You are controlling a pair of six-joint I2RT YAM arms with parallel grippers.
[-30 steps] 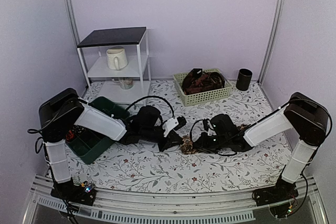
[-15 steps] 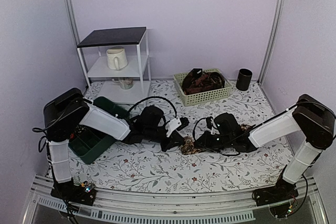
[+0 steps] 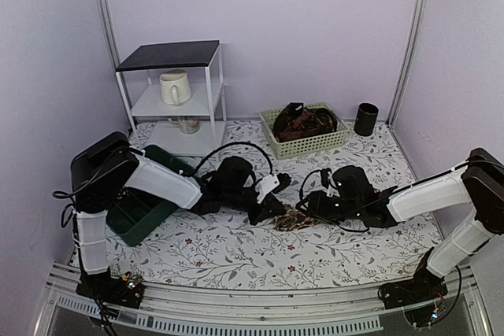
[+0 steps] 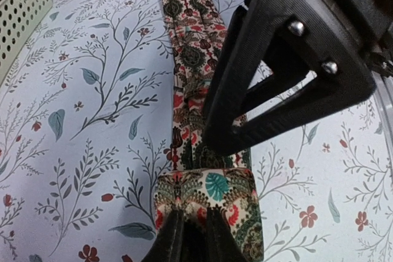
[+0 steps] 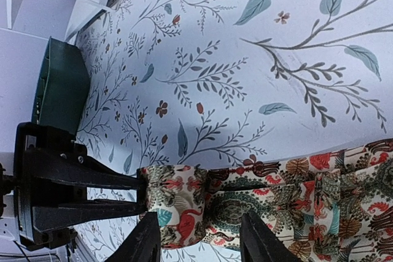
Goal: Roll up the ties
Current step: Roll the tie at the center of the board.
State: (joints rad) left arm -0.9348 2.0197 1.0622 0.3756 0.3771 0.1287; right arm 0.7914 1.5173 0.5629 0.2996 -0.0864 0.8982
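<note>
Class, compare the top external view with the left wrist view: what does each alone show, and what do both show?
Only top external: the white shelf holding a cream mug, and the dark green bin. Only left wrist: how the left gripper pinches the folded end of the paisley fabric tie. Both: that tie, the floral tablecloth, the right gripper.

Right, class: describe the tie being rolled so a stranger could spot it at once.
Find the floral-print table and look at its middle, where the left gripper and right gripper meet. The tie lies there, one end folded and pinched by the left gripper. Unlike the dark ties heaped in the cream basket behind, it is pale with a red and teal pattern.
</note>
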